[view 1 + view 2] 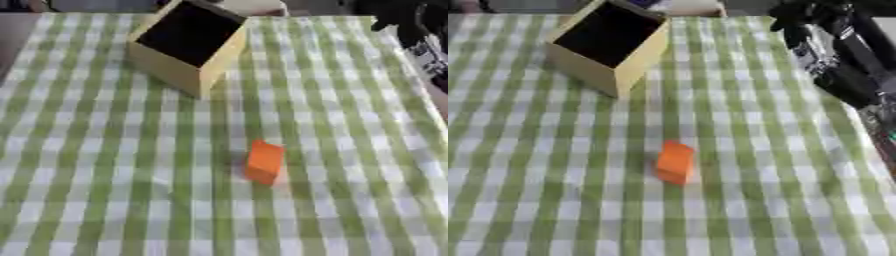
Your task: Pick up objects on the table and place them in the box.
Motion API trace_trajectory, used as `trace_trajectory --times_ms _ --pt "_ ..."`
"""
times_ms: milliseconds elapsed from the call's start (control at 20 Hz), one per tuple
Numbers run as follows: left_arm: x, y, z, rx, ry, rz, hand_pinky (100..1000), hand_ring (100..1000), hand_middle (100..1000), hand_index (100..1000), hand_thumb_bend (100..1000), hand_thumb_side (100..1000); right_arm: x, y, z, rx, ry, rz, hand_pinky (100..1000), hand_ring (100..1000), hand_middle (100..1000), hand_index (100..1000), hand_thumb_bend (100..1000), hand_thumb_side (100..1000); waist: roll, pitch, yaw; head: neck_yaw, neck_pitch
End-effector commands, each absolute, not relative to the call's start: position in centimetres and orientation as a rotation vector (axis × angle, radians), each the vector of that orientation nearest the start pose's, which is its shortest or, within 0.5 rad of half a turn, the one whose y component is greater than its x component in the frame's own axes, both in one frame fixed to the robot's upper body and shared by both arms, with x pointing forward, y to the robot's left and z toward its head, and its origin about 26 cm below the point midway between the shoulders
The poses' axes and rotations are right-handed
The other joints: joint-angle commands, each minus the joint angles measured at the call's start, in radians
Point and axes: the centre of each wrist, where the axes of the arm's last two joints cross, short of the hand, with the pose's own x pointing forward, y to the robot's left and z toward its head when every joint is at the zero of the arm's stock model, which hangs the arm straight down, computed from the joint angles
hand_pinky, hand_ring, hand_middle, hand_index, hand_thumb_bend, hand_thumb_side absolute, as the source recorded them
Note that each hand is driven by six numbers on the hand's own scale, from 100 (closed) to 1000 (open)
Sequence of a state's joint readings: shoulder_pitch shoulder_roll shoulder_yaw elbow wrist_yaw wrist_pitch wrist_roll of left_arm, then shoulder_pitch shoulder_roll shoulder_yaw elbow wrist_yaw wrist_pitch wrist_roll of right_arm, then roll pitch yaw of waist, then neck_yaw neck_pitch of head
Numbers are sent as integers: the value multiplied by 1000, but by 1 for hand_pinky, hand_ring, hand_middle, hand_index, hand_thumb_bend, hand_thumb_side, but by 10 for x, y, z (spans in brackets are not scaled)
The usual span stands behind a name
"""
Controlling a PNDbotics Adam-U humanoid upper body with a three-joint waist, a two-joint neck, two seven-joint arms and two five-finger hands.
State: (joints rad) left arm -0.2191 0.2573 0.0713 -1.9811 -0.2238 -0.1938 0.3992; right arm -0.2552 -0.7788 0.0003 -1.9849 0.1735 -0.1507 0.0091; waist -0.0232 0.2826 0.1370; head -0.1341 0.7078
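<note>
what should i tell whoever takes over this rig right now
Right hand: up at the far right over the table edge, holding nothing; whether its fingers are open cannot be told. Left hand: not in view.
Orange block: alone on the green checked cloth, mid-table, nearer than the box.
Box: far left of centre, open top, dark inside, contents not visible.
Done: nothing that can be confirmed.
Left: pick up the block and place it in the box.
</note>
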Motion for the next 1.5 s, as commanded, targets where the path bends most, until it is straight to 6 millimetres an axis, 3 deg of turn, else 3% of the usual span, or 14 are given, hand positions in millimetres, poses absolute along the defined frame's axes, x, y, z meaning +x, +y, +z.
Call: trace_trajectory --times_ms 50,400,650,850,900,1050,1500 --pt "292 277 181 603 -2469 44 725 593 617 719 484 730 287 -325 248 -687 -2240 1011 821 817 642 820 100 1000 0 -20 -1 2 7" --pt "292 278 180 603 -2467 40 725 593 617 719 482 730 288 -322 255 -704 -2191 1136 821 822 659 826 100 1000 -6 -22 1 4 9" --pt "291 278 180 601 -2465 30 725 593 617 719 482 730 289 -314 264 -746 -2061 1340 826 841 703 858 125 989 -11 -28 4 -1 13" --pt "291 277 180 594 -2464 23 724 593 617 719 482 730 291 -302 273 -705 -1931 1502 853 878 745 887 180 814 -15 -31 9 -7 16" --pt "291 277 180 593 -2464 21 724 593 617 719 481 730 292 -300 275 -695 -1902 1535 854 879 747 888 182 806 -15 -32 10 -8 17" --pt "291 277 180 589 -2463 17 724 593 617 719 481 729 293 -293 280 -658 -1811 1630 880 905 782 903 248 652 -17 -33 13 -11 19" --pt "291 277 179 581 -2462 9 724 593 617 718 479 728 294 -279 289 -611 -1606 1842 909 924 831 936 312 485 -19 -36 15 -12 23"
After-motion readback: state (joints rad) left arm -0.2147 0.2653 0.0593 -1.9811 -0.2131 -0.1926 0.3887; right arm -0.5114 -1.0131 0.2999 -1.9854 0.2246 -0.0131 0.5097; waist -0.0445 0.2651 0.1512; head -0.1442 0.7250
